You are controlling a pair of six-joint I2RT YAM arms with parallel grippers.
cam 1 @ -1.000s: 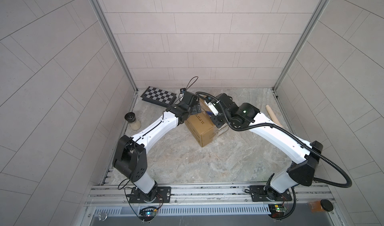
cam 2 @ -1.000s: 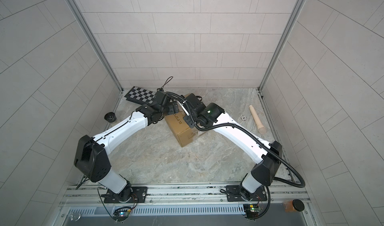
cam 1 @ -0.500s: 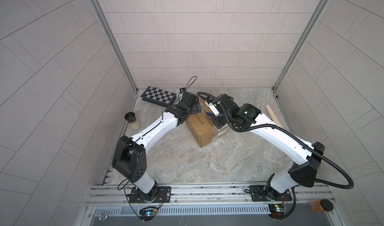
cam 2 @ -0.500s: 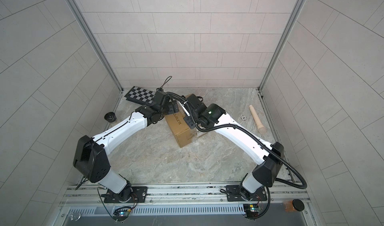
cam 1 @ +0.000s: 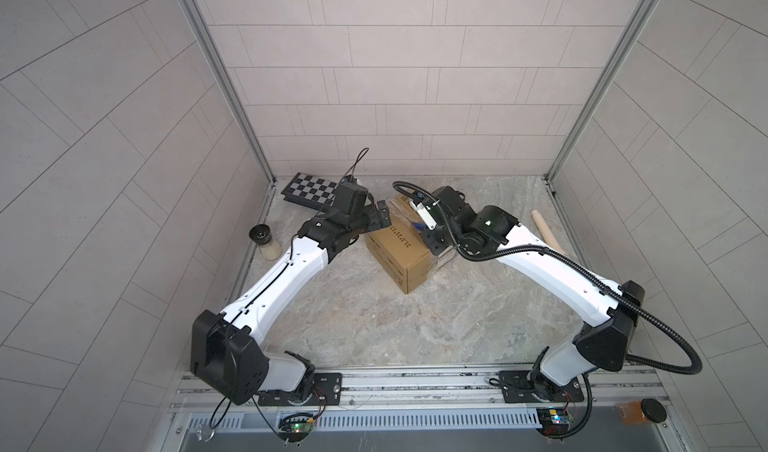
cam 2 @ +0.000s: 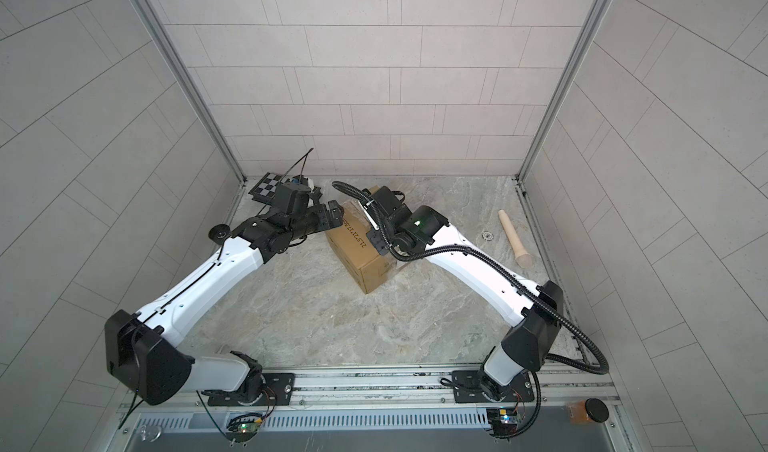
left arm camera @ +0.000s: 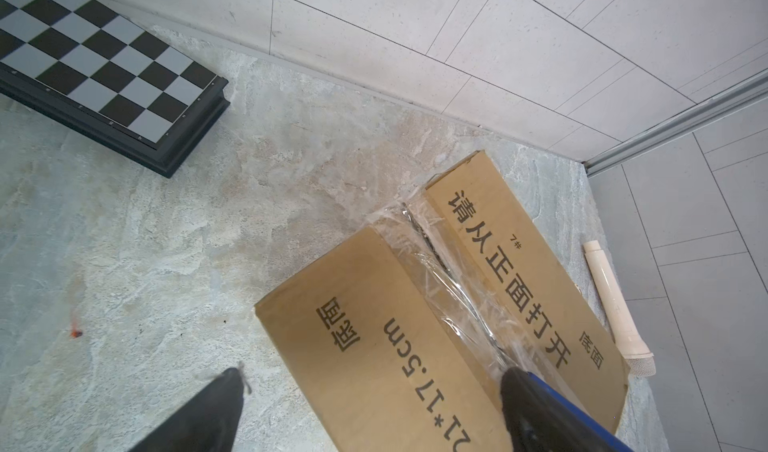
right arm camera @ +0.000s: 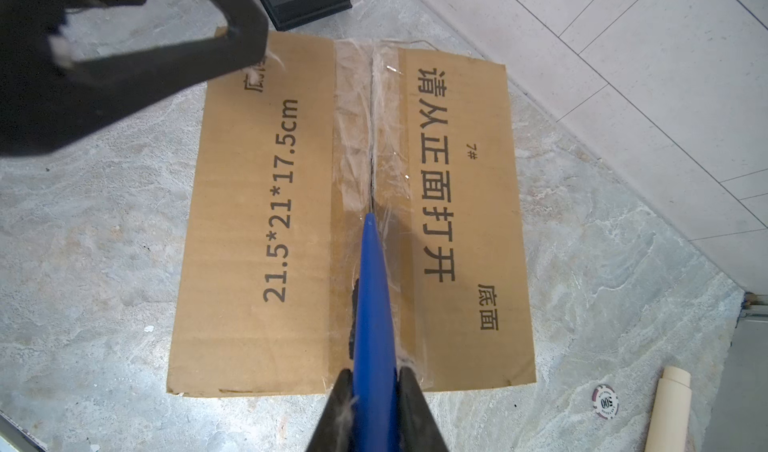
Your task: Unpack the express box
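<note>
"So, how far along is the unpacking?"

"Early, I'd say. The express box (cam 1: 399,248) sits toward the back edge of the desk, about midway along it. Its taped face is up and both flaps lie flat. Nothing has come out."

"And the arms?"

"My right gripper (right arm camera: 376,373) is clamped on a blue tool (right arm camera: 372,296), and the tool's tip rests on the tape seam (right arm camera: 371,138) about halfway along. The tape looks crumpled and split, with a dark gap between the flaps. I cannot tell whether it is cut from end to end. My left gripper (cam 1: 381,217) hangs empty with its jaws spread wide, at the box's corner nearest the checkered board (left arm camera: 95,67)."

"What's left?"

"Most of it, I judge: finish the slit, lift the flaps, take out whatever is inside. I can't see the contents yet."
</note>
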